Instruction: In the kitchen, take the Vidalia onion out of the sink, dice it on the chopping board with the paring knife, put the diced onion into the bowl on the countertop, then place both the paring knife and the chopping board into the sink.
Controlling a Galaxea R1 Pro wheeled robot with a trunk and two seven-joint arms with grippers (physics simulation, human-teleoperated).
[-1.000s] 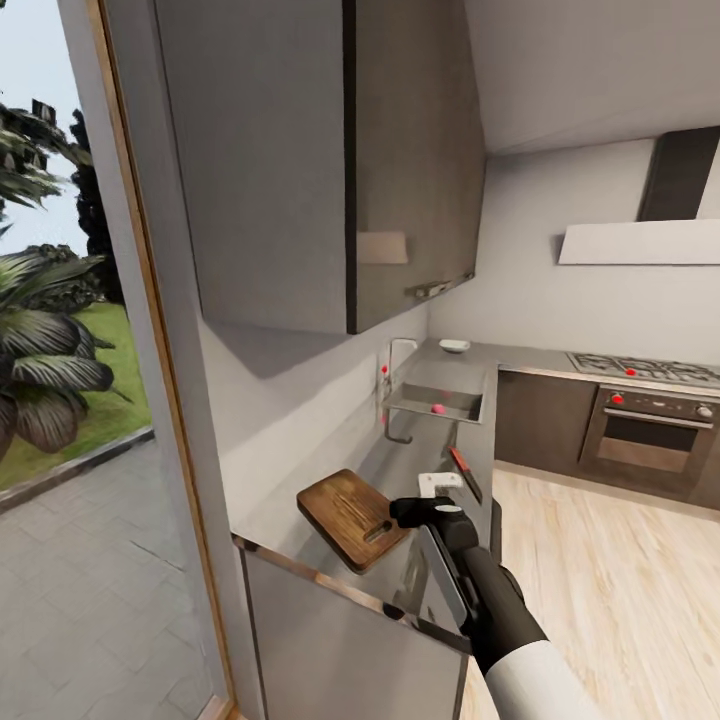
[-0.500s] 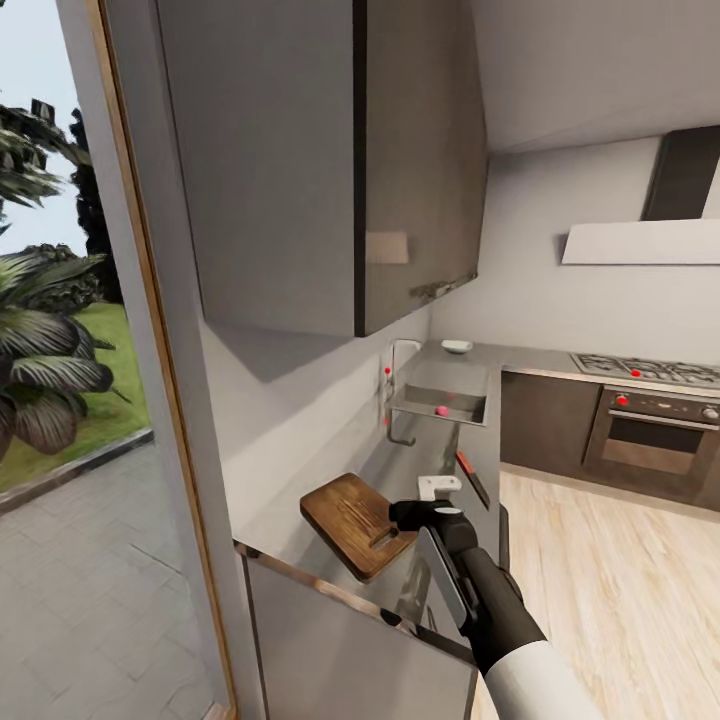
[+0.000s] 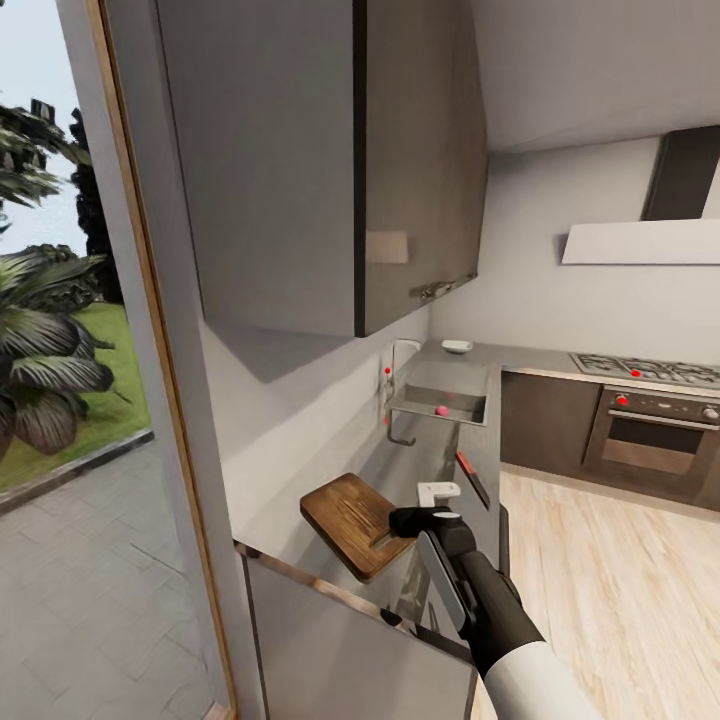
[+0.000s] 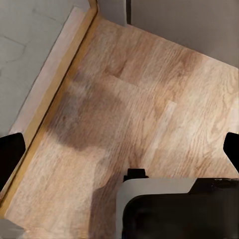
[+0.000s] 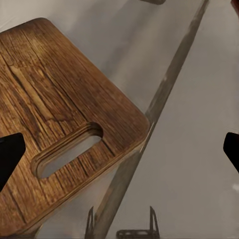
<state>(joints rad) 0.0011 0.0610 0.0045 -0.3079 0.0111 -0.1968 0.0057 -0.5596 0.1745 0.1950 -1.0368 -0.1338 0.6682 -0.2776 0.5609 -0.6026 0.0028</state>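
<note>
Hovering wide apart and empty, the right fingers flank the chopping board handle end on the surface.

A home kitchen: grey wall cupboards hang over a worktop with a sink. A gas hob sits above a built-in oven beneath an extractor hood, on a wood-plank floor. A glazed opening beside them looks onto garden plants.
</note>
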